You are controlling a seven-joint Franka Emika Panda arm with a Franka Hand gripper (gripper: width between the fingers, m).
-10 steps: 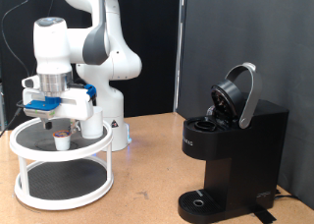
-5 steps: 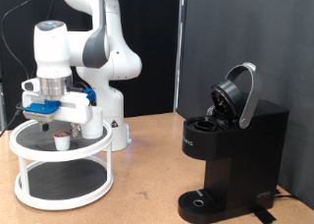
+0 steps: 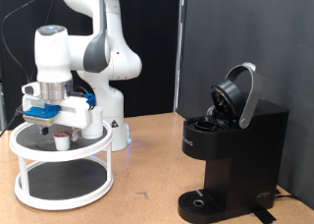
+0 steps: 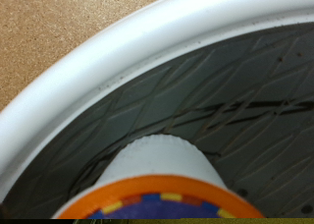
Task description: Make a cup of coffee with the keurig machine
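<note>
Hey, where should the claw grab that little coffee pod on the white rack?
Grip the coffee pod across its round side wall, coming straight down from above. It stands upright on the rack's top shelf, and the claw hangs just above it.

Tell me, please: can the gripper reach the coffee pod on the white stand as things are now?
Probably yes. The gripper hangs directly over the coffee pod on the white stand, and nothing lies between them; the wrist view shows the pod close below.

Exterior: level, distant; wrist: close above pod [image 4: 162, 180] (shared).
</note>
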